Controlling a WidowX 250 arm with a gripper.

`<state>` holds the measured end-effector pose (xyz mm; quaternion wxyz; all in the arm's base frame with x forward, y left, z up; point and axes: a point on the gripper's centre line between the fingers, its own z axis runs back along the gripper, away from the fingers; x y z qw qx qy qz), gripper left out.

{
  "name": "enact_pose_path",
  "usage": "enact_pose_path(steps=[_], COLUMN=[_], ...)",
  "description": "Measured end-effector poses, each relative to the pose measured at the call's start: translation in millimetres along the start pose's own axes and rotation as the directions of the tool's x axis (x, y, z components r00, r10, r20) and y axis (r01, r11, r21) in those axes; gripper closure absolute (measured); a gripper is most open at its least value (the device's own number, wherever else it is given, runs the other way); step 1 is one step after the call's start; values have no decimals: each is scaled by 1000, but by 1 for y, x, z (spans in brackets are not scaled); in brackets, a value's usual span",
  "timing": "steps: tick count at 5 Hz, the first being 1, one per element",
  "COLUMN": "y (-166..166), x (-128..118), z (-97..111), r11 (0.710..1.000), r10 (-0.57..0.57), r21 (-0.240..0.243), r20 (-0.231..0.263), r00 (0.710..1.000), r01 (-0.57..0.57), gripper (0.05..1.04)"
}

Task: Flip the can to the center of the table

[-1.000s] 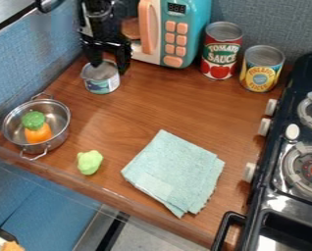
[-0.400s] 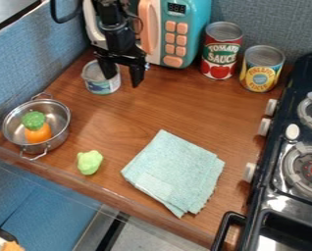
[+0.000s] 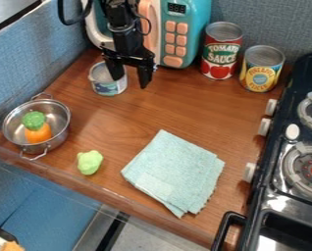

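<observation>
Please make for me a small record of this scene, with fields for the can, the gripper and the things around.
can: small silver can with blue-green label
can_state: upright
can_place: brown wooden table, upper left of picture, not at center
gripper: black gripper
jaws: apart; one over the can's top, the other to its right in the picture
near_front: folded pale green cloth
left: shiny metal pot holding orange-green toy

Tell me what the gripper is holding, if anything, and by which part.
Nothing looks gripped: the gripper is open, one finger at the top of the small can, the other beyond its rim.
</observation>
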<state>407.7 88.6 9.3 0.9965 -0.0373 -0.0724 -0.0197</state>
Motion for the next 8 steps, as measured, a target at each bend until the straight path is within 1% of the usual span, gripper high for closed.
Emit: enact_pose_path(steps=[1,2,4,5,6,7,8], y=[-22,-68,-117,-127,-117,-111,-109], x=[5,9,11,10,11,12,3], z=[-1,-6,-8,-9,6,38,61], r11=[999,994,988,986,989,993,996], r10=[0,-48,-99,-115,-113,-108,-83], r21=[-43,-95,-121,-124,-92,-52,-43], r20=[13,-8,-19,-25,-7,20,22], r00=[1000,999,995,993,994,994,996], r01=[0,47,96,111,112,109,84], gripper=[83,86,85,85,85,85,85])
